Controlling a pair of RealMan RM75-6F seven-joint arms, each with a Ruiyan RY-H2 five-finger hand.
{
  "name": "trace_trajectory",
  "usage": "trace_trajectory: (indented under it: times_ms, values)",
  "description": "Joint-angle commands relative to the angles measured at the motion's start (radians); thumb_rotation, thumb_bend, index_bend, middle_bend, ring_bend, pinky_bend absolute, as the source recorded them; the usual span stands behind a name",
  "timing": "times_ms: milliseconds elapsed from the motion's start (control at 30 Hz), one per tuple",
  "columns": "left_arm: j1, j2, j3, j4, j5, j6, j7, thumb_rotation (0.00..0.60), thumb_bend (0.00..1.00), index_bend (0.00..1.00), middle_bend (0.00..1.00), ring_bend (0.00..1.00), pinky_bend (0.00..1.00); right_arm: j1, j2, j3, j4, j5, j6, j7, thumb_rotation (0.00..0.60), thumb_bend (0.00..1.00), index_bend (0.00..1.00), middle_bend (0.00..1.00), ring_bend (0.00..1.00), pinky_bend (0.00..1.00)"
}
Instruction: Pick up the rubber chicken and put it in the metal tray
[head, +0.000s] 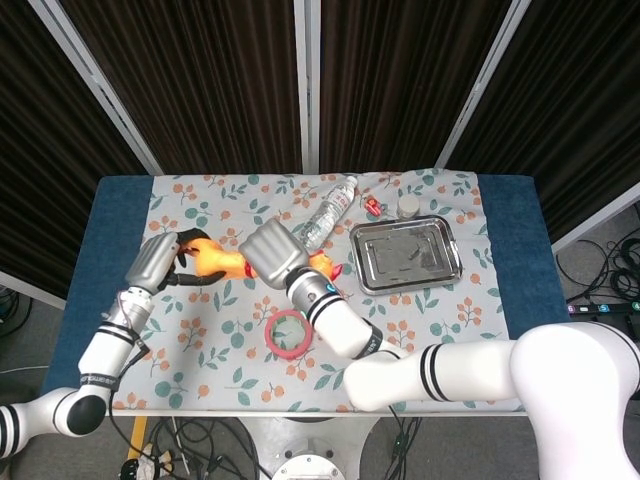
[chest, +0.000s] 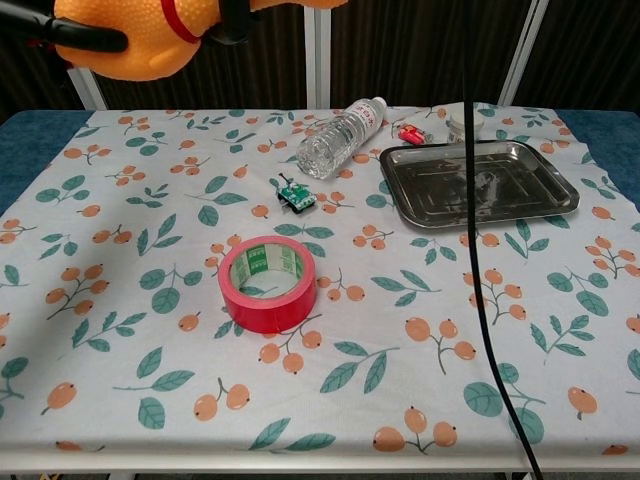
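Observation:
The orange rubber chicken (head: 218, 260) hangs in the air above the left half of the table, its red-combed head (head: 325, 266) pointing toward the tray. In the chest view the rubber chicken (chest: 140, 35) fills the top left corner. My left hand (head: 158, 262) grips its tail end with black fingers (chest: 65, 36) curled around it. My right hand (head: 272, 252) holds its middle from above. The metal tray (head: 385, 250) lies right of the chicken's head, and in the chest view the metal tray (chest: 440, 190) sits at the back right.
A red tape roll (chest: 268, 283) lies mid-table, the same tape roll (head: 289, 332) below my right forearm. A water bottle (chest: 340, 137), a small green part (chest: 295, 196), a red clip (chest: 411, 132) and a white pot (head: 408, 205) lie near the tray. A black cable (chest: 470, 250) hangs in front.

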Motion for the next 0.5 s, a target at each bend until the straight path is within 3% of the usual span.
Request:
trace_trajectory:
  times_ms: [33, 200, 400, 500]
  values:
    - [0.009, 0.001, -0.001, 0.003, 0.015, 0.008, -0.023, 0.401, 0.09, 0.18, 0.18, 0.17, 0.38, -0.005, 0.006, -0.003, -0.004, -0.004, -0.002, 0.004, 0.600, 0.73, 0.66, 0.59, 0.57, 0.84]
    - [0.028, -0.005, -0.004, 0.022, 0.031, 0.020, -0.064, 0.326, 0.06, 0.16, 0.12, 0.10, 0.31, -0.025, 0.030, -0.018, -0.021, -0.030, -0.012, 0.012, 0.600, 0.73, 0.66, 0.59, 0.57, 0.84]
    - [0.056, 0.012, 0.019, 0.040, 0.068, 0.039, -0.064, 0.321, 0.06, 0.16, 0.11, 0.10, 0.30, -0.096, 0.112, -0.048, -0.082, -0.124, -0.033, 0.067, 0.600, 0.73, 0.66, 0.59, 0.57, 0.84]
    - [0.075, 0.017, 0.037, 0.046, 0.102, 0.070, -0.046, 0.341, 0.06, 0.16, 0.11, 0.10, 0.29, -0.179, 0.182, -0.079, -0.125, -0.228, -0.047, 0.136, 0.600, 0.73, 0.66, 0.59, 0.57, 0.84]
